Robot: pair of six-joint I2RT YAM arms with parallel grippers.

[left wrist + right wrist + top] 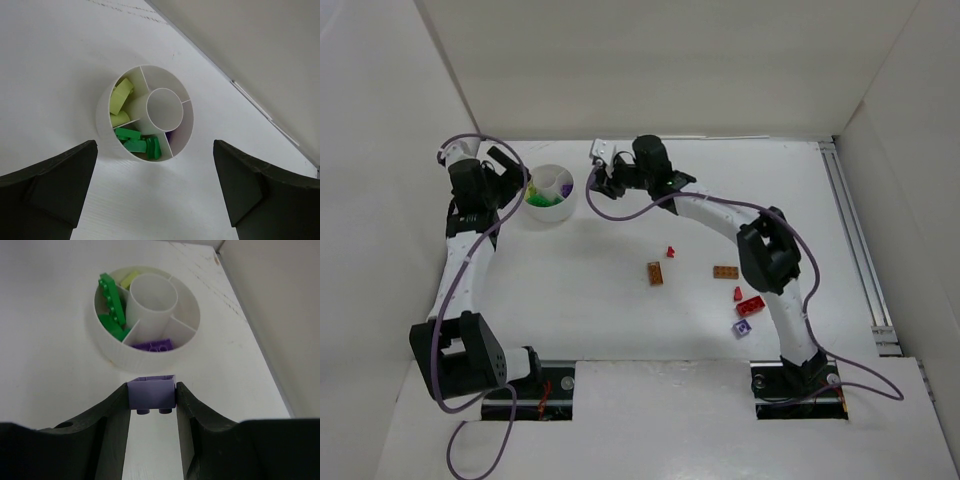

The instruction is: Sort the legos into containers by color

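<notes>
Dish (116, 354) holds green, lime, purple legos (112, 300); another purple lego (151, 392) held.

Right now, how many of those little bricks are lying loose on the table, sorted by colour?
red bricks: 3
orange-brown bricks: 2
loose purple brick: 1
Total: 6
Not counted: the held purple brick, clamped in the right pincer.
</notes>
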